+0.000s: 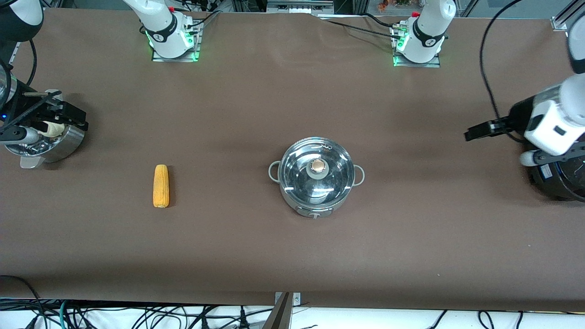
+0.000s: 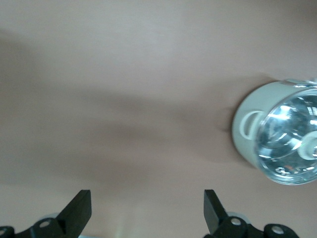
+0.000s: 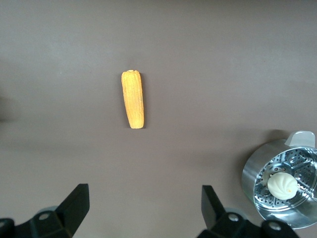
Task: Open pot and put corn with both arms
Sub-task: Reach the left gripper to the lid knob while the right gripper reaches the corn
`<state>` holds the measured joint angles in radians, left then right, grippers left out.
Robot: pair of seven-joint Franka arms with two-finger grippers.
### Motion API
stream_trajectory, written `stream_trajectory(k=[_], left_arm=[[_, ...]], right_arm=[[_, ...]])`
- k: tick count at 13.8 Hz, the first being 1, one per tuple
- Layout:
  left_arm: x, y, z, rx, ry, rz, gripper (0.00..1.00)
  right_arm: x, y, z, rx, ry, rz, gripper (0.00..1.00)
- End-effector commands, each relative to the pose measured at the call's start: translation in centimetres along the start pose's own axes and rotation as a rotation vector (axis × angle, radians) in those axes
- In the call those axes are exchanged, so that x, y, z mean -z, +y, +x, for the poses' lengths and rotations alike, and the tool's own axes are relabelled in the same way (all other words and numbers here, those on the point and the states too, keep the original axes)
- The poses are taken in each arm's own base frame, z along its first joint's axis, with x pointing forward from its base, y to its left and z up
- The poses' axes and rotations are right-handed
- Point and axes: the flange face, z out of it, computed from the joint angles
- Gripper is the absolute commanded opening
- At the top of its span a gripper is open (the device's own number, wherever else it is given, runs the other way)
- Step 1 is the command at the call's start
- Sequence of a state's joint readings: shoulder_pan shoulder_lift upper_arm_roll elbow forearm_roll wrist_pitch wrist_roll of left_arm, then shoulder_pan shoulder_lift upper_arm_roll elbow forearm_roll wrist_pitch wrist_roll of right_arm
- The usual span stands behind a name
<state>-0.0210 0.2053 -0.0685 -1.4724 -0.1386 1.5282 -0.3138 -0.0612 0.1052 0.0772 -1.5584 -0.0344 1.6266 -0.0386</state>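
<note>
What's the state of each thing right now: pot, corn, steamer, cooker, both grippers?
pot: upright mid-table, glass lid on, shut.
corn: lying flat on the table, toward the right arm's end, untouched.
steamer bowl: uncovered, white bun inside.
black cooker: at the left arm's end, mostly hidden by the arm.
left gripper: open, empty, over the table.
right gripper: open, empty, above the steamer bowl.

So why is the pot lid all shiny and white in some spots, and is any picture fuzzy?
Front view: the glass lid on the pot mirrors the lights overhead, so bright patches show. Left wrist view: the same lid glares whitish and the picture looks soft. Right wrist view: sharp; the corn shows its rows of kernels.
</note>
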Motion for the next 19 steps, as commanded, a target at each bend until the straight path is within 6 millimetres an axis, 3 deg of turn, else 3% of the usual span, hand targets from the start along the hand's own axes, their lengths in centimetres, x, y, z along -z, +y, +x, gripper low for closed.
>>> stream_trajectory(k=[1, 6, 7, 10, 12, 15, 19], left_arm=[[-1.8, 5.3, -0.7, -0.02, 0.02, -0.023, 1.0], [-9.4, 18.9, -3.8, -0.224, 0.039, 0.002, 1.0], [-10.6, 20.6, -4.1, -0.256, 0.06, 0.017, 1.0], [-13.7, 24.0, -4.1, -0.269, 0.076, 0.011, 1.0], [-15.7, 26.2, -3.7, -0.267, 0.079, 0.008, 1.0], [-17.4, 28.4, -2.4, -0.29, 0.095, 0.011, 1.0], [-19.3, 30.6, -2.0, -0.28, 0.13, 0.011, 1.0]], right_arm=[[-1.9, 0.2, 1.7, -0.008, -0.007, 0.012, 1.0], [-8.0, 0.4, 5.8, -0.004, 0.025, 0.026, 1.0], [-9.7, 0.3, 6.6, -0.002, 0.028, 0.029, 1.0], [-17.7, 0.2, 9.0, -0.001, 0.035, 0.039, 1.0], [-23.2, -0.4, 9.2, 0.002, 0.068, 0.045, 1.0], [-27.9, -1.1, 7.9, 0.008, 0.097, 0.048, 1.0], [-31.7, -2.7, 7.3, 0.028, 0.075, 0.064, 1.0]])
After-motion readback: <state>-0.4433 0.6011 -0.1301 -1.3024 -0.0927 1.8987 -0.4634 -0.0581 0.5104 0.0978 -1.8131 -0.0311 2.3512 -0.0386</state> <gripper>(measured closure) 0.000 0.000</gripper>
